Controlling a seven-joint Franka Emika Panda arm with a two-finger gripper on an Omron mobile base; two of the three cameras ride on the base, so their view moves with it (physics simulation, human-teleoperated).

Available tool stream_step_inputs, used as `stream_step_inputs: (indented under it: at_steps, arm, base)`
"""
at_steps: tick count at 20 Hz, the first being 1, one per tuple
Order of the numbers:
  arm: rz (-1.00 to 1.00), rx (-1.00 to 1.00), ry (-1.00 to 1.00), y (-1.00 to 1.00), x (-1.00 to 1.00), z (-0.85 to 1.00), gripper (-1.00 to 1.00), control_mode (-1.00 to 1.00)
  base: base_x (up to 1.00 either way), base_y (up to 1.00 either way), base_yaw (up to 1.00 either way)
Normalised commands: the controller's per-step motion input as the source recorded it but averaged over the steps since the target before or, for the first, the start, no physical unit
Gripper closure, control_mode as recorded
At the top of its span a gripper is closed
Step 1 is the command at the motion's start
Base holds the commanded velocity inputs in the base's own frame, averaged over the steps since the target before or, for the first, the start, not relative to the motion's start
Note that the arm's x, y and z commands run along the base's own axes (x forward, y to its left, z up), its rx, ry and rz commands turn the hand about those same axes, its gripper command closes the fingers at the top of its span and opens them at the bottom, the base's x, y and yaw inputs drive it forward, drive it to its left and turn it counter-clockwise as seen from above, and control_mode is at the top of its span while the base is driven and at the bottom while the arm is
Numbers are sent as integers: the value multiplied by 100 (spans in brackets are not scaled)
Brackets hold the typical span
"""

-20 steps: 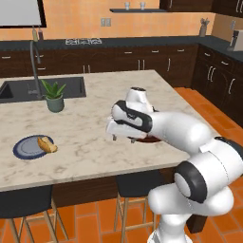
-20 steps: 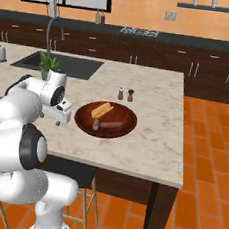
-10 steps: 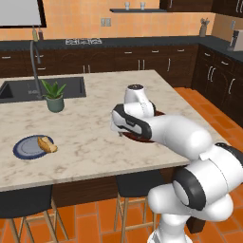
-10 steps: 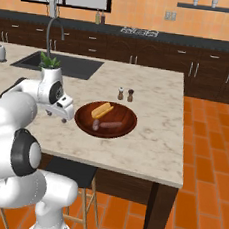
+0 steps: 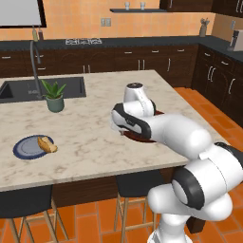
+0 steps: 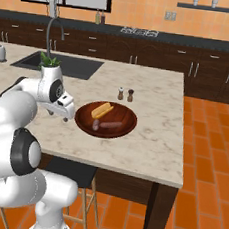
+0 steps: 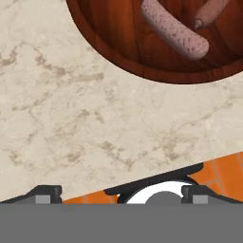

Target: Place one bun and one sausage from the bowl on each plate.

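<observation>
hovering with fingers spread apart, the gripper (image 6: pixel 65 115) sits just left of the round, glossy wooden bowl (image 6: pixel 106 119) holding speckled sausages (image 7: pixel 174 34) on marbled stone counter (image 6: pixel 148 140).

Reddish-brown bowl (image 7: pixel 142 52) at top, cut off by the frame, holding two sausages (image 7: pixel 173 29) lying close together. Marbled beige table (image 7: pixel 71 128) below it. Orange tiled floor (image 7: pixel 223 173) beyond the table edge.

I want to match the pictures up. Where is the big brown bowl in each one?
Left base view: the bowl peeks out mid-picture, behind the white arm.
Right base view: centre, the bowl in full.
Hand view: top, the bowl.
Shared landmark: the marble counter under it.
</observation>
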Motion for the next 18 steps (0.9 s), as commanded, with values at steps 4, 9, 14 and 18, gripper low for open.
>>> stream_step_inputs:
  at_steps: [4, 9, 14, 18]
  arm:
    - [8, 6, -3, -60, 12, -2, -100, -100]
    - [5, 7, -12, -47, 12, 9, -100, -100]
    - [1, 1, -21, -13, 7, 57, -100, -100]
    - [0, 0, -16, 0, 6, 50, -100, -100]
  base:
    - [0, 0, 0]
    - [0, 0, 0]
    - [0, 0, 0]
    - [0, 0, 0]
